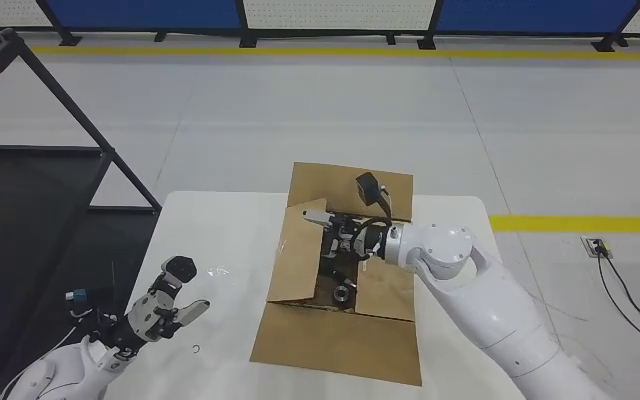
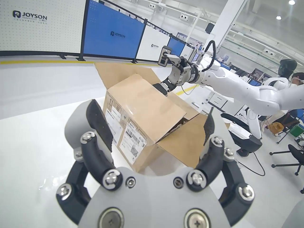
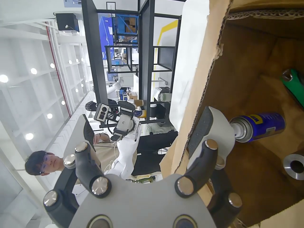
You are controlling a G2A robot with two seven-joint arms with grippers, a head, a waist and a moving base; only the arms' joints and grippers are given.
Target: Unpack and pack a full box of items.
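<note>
Right fingers [image 3: 201, 131] open, empty, astride the box flap [image 3: 206, 67] — the spray can [image 3: 261, 125] lies just beyond the inner one, nozzle end nearest. Left fingers [image 2: 98, 122], also open, hang well apart.

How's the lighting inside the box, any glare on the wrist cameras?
Right wrist view: box interior shadowed, yet spray can and metal cylinder stand out. Left wrist view: ceiling lamps glare, fence bows. Top view: even light, box depths dark.

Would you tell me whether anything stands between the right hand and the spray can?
A cardboard flap runs between the right hand's fingers: one is beside the blue spray can, the other outside. Nothing visible separates that inner finger from the can.
</note>
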